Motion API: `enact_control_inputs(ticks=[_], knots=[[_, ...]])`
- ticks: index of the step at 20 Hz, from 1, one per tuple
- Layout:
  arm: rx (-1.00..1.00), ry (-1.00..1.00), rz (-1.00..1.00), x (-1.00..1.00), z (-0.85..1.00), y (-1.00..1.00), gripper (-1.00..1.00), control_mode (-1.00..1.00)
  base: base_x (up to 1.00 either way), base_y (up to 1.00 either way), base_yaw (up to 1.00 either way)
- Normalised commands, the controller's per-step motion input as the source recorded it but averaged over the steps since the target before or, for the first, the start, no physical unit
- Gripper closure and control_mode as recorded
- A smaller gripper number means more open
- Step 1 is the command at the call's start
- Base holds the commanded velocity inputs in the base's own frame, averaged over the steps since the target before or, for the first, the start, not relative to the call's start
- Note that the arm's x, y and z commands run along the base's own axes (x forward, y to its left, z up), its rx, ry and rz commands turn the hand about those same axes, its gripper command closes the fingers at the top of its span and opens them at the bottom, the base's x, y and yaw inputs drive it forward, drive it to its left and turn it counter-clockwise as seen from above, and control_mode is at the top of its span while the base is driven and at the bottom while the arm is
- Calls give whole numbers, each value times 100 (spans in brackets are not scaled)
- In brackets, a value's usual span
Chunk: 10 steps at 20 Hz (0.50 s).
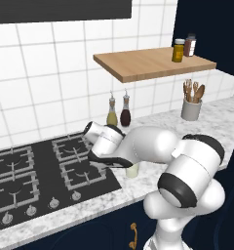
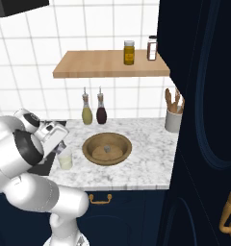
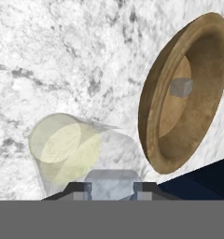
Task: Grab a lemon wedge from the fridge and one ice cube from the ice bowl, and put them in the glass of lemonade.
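A pale translucent ice cube is held pinched between the narrowly set tips of the dark two-finger gripper, just above the short glass of pale yellow lemonade, presumably to be dropped in; close beside the glass, another grey cube is seen in the wide brown ice bowl.

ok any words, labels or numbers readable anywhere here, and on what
None can be read.
Yellow jar and dark jar on the shelf: no legible label.
Two oil bottles: plain.
Stove knobs: markings too small to read.
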Motion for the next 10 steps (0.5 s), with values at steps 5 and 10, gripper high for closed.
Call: enact_control_inputs(ticks=[5,10], knots=[[0,0,0,0,-1,-13,-100,-100,0,0,0],[0,0,0,0,0,-10,-100,-100,0,0,0]])
